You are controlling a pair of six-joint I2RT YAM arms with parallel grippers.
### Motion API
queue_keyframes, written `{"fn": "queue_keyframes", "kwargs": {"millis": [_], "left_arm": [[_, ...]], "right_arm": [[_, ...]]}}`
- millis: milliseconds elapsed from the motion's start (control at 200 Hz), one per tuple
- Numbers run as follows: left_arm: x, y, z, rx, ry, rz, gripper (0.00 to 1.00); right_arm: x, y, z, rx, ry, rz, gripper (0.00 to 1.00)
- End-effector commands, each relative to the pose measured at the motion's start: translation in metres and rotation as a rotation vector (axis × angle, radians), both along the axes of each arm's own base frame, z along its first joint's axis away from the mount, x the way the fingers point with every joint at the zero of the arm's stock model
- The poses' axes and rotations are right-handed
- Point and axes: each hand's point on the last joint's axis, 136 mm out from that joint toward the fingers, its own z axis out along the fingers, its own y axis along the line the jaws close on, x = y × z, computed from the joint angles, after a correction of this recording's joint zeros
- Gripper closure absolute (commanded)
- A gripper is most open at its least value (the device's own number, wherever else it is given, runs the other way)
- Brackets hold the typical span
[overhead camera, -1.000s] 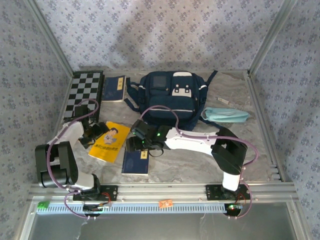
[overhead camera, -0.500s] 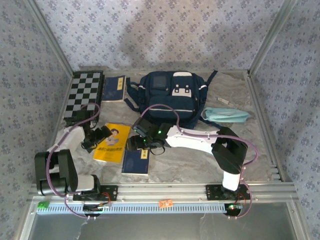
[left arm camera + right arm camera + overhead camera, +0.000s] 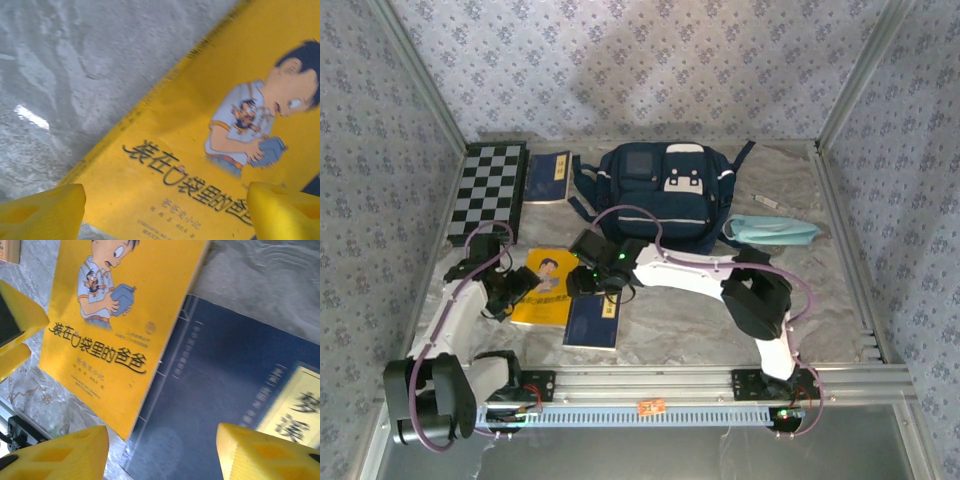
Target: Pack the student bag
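Observation:
The navy student bag (image 3: 660, 195) lies at the back middle of the table, apart from both grippers. A yellow picture book (image 3: 550, 285) (image 3: 200, 150) (image 3: 120, 305) lies flat in front of it, its corner overlapping a dark blue book (image 3: 592, 322) (image 3: 220, 390). My left gripper (image 3: 515, 290) (image 3: 165, 215) hovers open over the yellow book's lower left edge, nothing between its fingers. My right gripper (image 3: 588, 280) (image 3: 162, 452) stands open just above the dark blue book, where the yellow book's corner overlaps it.
A chessboard (image 3: 488, 192) lies at the back left with a second dark blue book (image 3: 550, 177) beside it. A light-blue pouch (image 3: 772, 230) sits right of the bag. A metal rail (image 3: 650, 380) runs along the near edge.
The left arm has swung and its gripper has come nearer along the yellow book, which has turned and slid slightly right. My right gripper has moved left. Both pairs of jaws have narrowed a little.

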Motion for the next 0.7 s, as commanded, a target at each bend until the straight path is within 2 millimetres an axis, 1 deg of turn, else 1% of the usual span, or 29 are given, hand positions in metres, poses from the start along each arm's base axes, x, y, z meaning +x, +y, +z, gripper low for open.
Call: {"fn": "queue_keyframes", "kwargs": {"millis": [0,50,95,210,235,245,280,345,375,425,510,575,655,695], "left_arm": [[0.012,0.012,0.002,0.025,0.006,0.014,0.13],[0.017,0.013,0.001,0.022,0.005,0.009,0.13],[0.023,0.011,0.000,0.009,-0.010,-0.004,0.12],[0.020,0.000,-0.011,-0.049,0.036,-0.041,0.12],[0.017,-0.005,-0.013,-0.077,0.044,-0.052,0.13],[0.021,-0.006,-0.013,-0.084,0.024,-0.058,0.13],[0.022,-0.015,-0.015,-0.123,0.007,-0.076,0.14],[0.015,-0.031,-0.019,-0.176,0.016,-0.115,0.17],[0.011,-0.036,-0.019,-0.170,0.032,-0.136,0.18],[0.004,-0.043,-0.020,-0.155,0.057,-0.149,0.20],[-0.003,-0.057,-0.016,-0.173,0.052,-0.150,0.23],[-0.004,-0.068,-0.010,-0.189,0.024,-0.153,0.26],[-0.007,-0.064,-0.007,-0.167,0.002,-0.118,0.28],[-0.006,-0.059,-0.006,-0.146,-0.011,-0.109,0.28]], "right_arm": [[-0.006,0.017,-0.007,-0.014,0.044,-0.009,0.39],[-0.006,0.023,-0.008,-0.023,0.036,-0.006,0.38],[-0.006,0.026,-0.011,-0.031,0.034,-0.009,0.37],[-0.003,0.029,-0.021,-0.037,0.071,-0.020,0.34],[-0.003,0.028,-0.023,-0.045,0.075,-0.023,0.33],[-0.003,0.028,-0.024,-0.049,0.078,-0.025,0.33],[-0.001,0.025,-0.026,-0.060,0.082,-0.032,0.33],[0.004,0.020,-0.026,-0.074,0.073,-0.034,0.34],[0.007,0.017,-0.025,-0.086,0.061,-0.037,0.34],[0.006,0.001,-0.029,-0.148,0.070,-0.049,0.34],[0.010,-0.019,-0.030,-0.193,0.072,-0.077,0.34],[0.011,-0.034,-0.029,-0.217,0.075,-0.100,0.34],[0.010,-0.052,-0.028,-0.246,0.098,-0.136,0.34],[0.011,-0.055,-0.028,-0.236,0.110,-0.142,0.34]]}}
